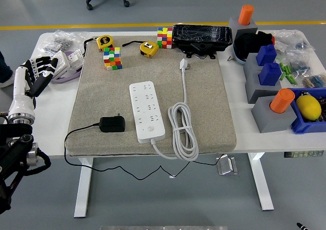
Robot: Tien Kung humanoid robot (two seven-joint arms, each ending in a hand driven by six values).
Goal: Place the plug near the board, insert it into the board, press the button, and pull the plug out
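Plug [112, 124], black with its thin black cord, is lying on the grey mat [97, 103] just beside the white power strip [148, 110], at the strip's nine o'clock and not touching it. Left hand [36, 75] is hovering off the table's nine o'clock edge, well apart from the plug, fingers loosely spread and gripping nothing. Coiled white cable [182, 131] is sitting at the strip's three o'clock.

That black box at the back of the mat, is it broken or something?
The black box looks odd: pale, crack-like lines cover its top, though they could be wrinkled wrap. The power strip and black plug on the mat look fine.
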